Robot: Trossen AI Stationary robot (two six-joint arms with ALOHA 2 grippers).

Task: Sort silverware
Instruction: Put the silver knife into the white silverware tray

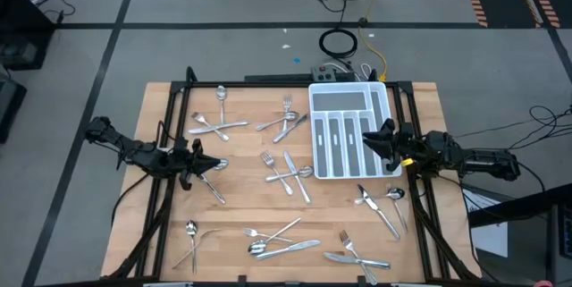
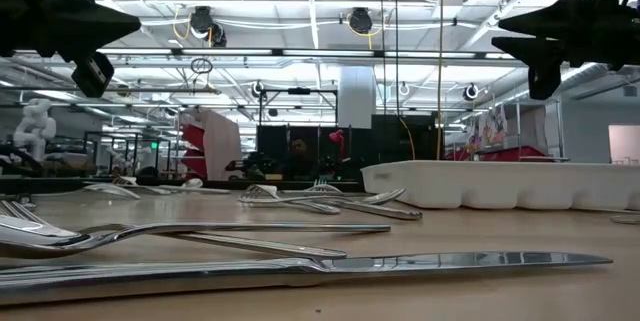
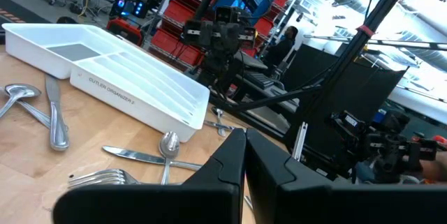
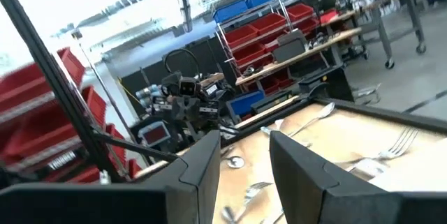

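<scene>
Knife (image 2: 330,264) lying flat nearest the low camera, both grippers raised above the table.

Left gripper (image 1: 198,164) poised over the table's left side, fingers (image 3: 230,161) pressed together on nothing, with a spoon (image 1: 217,164) just beside its tip. Right gripper (image 1: 379,137) poised at the right rim of the white tray (image 1: 322,169), fingers (image 4: 297,154) parted with a clear gap, nothing between them. Silverware (image 1: 286,175) scattered across the wood between the two grippers: a crossed fork, knife and spoon midway, three pieces (image 1: 380,202) below the right gripper, more (image 1: 277,240) along the near edge, others (image 1: 222,122) beyond the left gripper. Tray compartments showing grey floors, no silverware visible inside.
</scene>
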